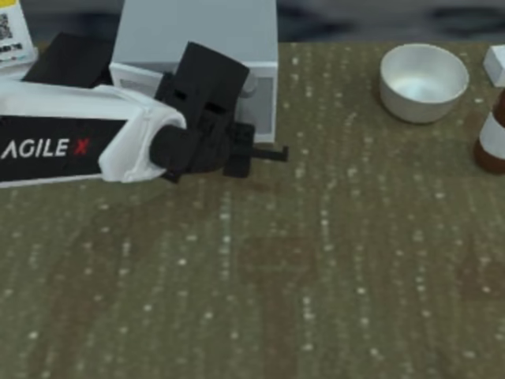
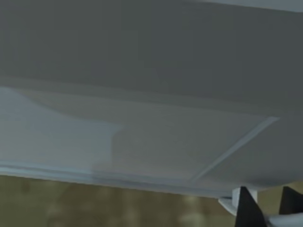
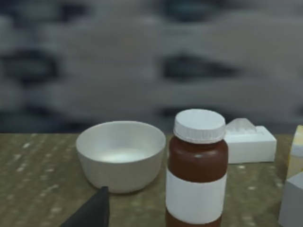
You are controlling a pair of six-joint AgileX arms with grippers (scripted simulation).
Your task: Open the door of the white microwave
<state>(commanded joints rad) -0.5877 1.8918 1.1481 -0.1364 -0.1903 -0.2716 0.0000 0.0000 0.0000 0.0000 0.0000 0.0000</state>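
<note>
Left gripper sits at the front lower corner of the white microwave, at the table's back left. Its fingers are apart. The door fills the left wrist view at close range. White bowl and brown bottle stand well right.

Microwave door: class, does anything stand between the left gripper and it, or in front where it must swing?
Nothing visible does. The left gripper is already at the door of the microwave. The table in front is bare; the bowl and bottle stand off to the right.
</note>
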